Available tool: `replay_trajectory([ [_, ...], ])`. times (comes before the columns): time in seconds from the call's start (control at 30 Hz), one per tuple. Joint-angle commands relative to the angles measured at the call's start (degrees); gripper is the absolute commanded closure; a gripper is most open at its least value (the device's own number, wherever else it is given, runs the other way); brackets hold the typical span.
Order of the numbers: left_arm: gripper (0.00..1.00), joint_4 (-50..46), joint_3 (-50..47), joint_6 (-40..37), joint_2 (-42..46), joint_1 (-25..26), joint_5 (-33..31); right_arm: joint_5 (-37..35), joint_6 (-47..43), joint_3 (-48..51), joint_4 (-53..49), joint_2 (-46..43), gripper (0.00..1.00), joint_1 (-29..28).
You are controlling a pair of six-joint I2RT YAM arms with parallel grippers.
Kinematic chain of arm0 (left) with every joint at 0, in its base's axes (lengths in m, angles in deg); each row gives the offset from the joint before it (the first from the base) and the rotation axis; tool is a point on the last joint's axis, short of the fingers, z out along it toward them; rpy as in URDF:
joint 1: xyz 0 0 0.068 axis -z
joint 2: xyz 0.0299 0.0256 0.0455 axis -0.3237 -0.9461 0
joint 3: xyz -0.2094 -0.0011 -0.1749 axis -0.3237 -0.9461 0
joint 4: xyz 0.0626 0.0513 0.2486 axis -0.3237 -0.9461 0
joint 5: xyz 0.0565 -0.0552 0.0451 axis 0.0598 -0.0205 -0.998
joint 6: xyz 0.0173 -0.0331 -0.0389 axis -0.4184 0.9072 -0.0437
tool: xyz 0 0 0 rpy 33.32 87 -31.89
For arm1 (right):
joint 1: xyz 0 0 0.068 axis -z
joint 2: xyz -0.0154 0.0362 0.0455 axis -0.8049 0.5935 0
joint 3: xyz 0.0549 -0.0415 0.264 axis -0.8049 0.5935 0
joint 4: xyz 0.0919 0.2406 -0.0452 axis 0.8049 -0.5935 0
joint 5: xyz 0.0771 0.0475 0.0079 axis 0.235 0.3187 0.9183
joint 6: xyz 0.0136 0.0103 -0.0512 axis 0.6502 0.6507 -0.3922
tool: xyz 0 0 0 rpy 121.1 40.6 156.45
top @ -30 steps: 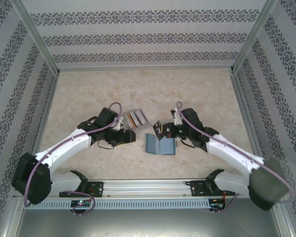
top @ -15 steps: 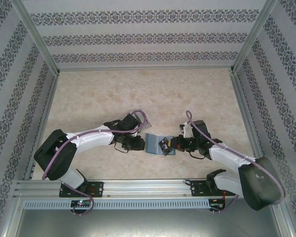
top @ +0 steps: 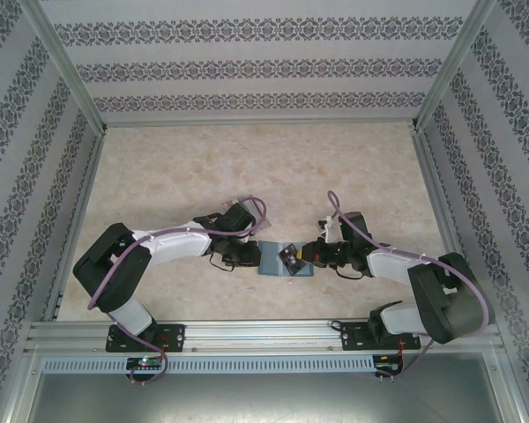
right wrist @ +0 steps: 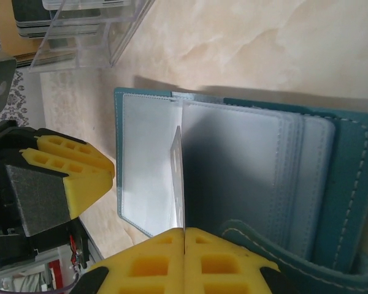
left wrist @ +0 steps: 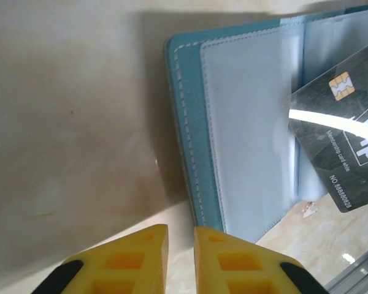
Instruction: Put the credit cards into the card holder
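On the near middle of the marbled worktop [top: 247, 159], between the two arms: teal card holder [left wrist: 245, 122], open flat, pale clear sleeves facing up. At its left edge: left pincer [left wrist: 181, 236], yellow fingers [left wrist: 135, 257] almost together, narrow gap, nothing in it, just beside the holder's corner. From the right: right pincer [right wrist: 184, 236], clamped on a dark credit card [left wrist: 343, 141] with a gold chip, held tilted over the sleeves; inside a sleeve or only against one, cannot tell. Farther left: clear box [right wrist: 86, 30] with stacked cards [right wrist: 34, 24] inside.
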Motion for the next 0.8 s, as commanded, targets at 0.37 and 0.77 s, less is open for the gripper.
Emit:
replay_trajectory([
  [0.37,0.93,0.3,1.0,0.9,-3.4,0.8,-0.7,-6.2,4.9,-1.1,1.2,1.9,0.89,-2.5],
  [0.77,0.96,2.2,0.1,2.1,-3.0,0.9,-0.1,-16.6,10.0,-0.8,3.7,0.4,0.96,-8.5],
])
